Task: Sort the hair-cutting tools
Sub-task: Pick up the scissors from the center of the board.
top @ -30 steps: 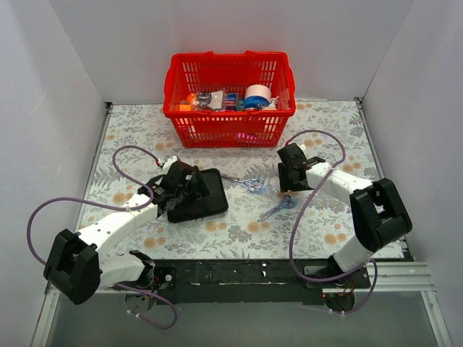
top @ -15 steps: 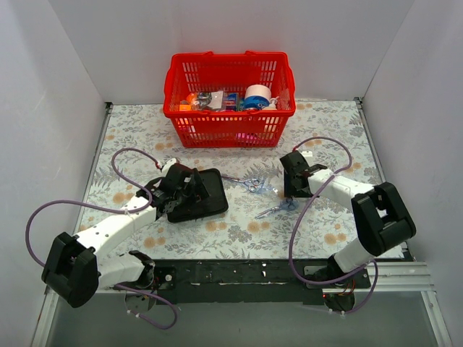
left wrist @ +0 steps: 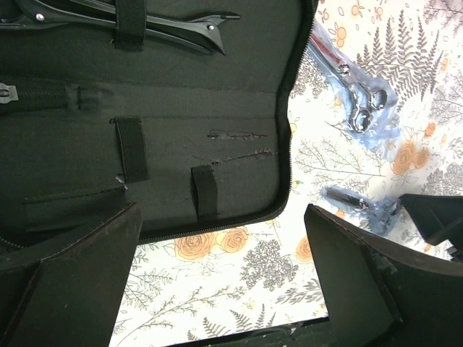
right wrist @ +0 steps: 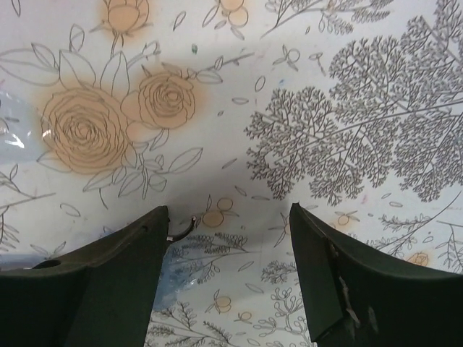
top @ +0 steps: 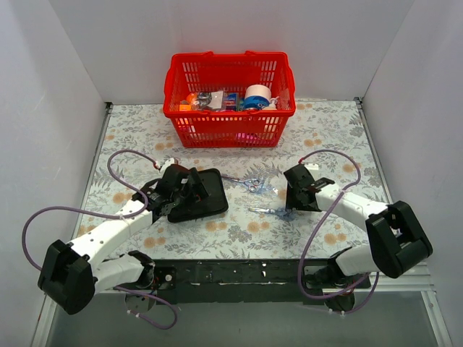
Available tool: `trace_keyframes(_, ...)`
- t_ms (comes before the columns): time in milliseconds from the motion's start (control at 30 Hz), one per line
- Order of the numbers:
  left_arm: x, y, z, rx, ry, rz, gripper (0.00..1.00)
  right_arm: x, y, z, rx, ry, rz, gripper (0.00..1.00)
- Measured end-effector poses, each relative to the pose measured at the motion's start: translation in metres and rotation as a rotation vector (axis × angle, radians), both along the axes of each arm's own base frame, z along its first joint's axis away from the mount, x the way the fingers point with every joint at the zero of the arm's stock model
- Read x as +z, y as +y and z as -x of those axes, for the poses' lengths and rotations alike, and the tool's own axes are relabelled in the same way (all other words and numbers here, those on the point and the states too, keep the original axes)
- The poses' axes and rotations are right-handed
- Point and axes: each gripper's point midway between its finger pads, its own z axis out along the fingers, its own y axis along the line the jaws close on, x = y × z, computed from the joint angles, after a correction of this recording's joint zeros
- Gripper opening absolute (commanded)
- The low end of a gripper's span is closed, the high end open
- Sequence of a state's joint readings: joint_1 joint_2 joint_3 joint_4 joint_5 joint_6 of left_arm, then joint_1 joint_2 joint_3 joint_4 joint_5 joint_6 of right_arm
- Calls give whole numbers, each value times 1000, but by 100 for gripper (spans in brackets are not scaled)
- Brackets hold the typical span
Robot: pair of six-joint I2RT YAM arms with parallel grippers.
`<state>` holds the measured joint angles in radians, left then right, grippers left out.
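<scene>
Left gripper [left wrist: 222, 217] is hovering low over the open pouch [left wrist: 181, 144], jaws spread wide and gripping nothing. A black clip [left wrist: 181, 25] is sitting under a strap [left wrist: 130, 22] inside the pouch. Risk here: on a blind descent a finger is going to snag a strap or the pouch edge and drag the whole pouch sideways.

Far scissors [top: 252, 184] are lying flat on the table [top: 239, 235], just right of the pouch. Near scissors [top: 269, 212] are lying flat closer to the bases, with the blue loops pointing at the right gripper [right wrist: 226, 217].

Right gripper is sitting low at those loops, jaws apart and holding nothing. Its wrist view is showing only a sliver of blue loop and a bit of metal between the fingers, so I can't tell whether the grip is lining up on metal or plastic.

Risks I'm seeing:
- Thin, flat tool: the fingers are likely closing over the top and skating off.
- Pinching one loop is letting the scissors pivot or fall open on the lift.
- Pressing down is just shoving them along the cloth.
</scene>
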<state>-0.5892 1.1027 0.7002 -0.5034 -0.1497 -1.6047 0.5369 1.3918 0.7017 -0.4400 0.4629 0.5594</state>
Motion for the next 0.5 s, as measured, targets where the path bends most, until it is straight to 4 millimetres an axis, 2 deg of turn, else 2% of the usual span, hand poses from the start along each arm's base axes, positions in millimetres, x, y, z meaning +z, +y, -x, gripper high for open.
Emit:
trace_keyframes(233, 9, 0, 3, 4, -25, 35, 97, -1, 13, 30, 24, 25, -50, 75)
trace_keyframes(367, 7, 2, 6, 9, -21, 36, 97, 0, 20, 39, 36, 32, -61, 75)
trace_keyframes(500, 2, 4, 8, 13, -11, 29, 97, 2, 14, 43, 26, 37, -21, 76)
